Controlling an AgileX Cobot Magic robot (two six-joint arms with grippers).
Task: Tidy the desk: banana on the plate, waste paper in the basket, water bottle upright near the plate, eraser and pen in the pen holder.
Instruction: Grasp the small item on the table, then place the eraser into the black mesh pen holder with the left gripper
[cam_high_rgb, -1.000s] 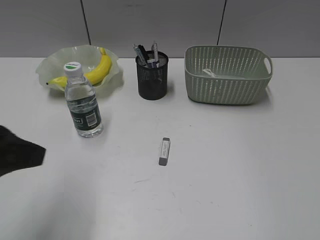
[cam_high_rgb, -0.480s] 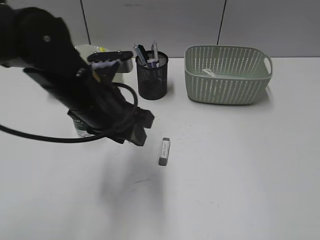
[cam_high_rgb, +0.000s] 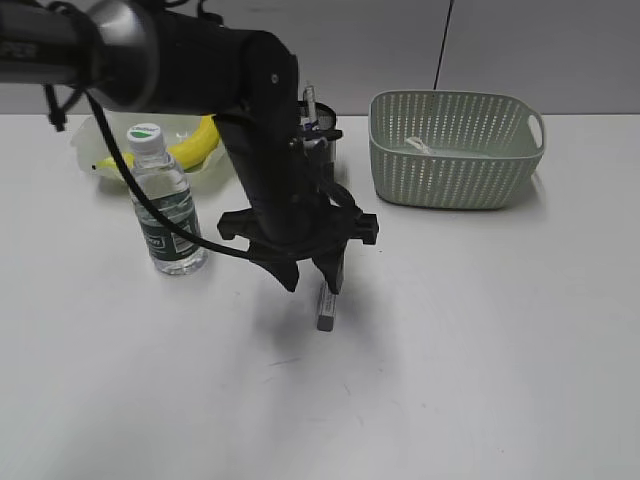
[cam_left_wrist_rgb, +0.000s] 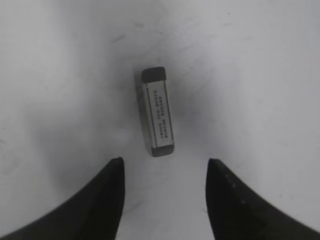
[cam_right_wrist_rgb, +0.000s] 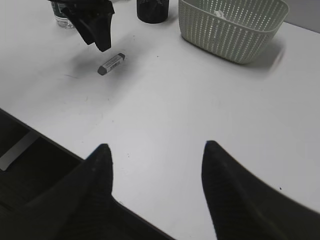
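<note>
A grey eraser with darker end caps and a pale printed label along its top lies flat on the white surface, in front of the black mesh pen holder. The left claw hangs just above it with jaws spread apart and holds nothing; in the left wrist view the eraser sits just beyond the two dark fingertips, touching neither.

The yellow banana rests in the ruffled pale green plate, with the clear water bottle upright just in front of it. The sage-green basket at the right holds a scrap of white waste paper.

The right claw is open and empty over the surface's near edge, well apart from the eraser.
</note>
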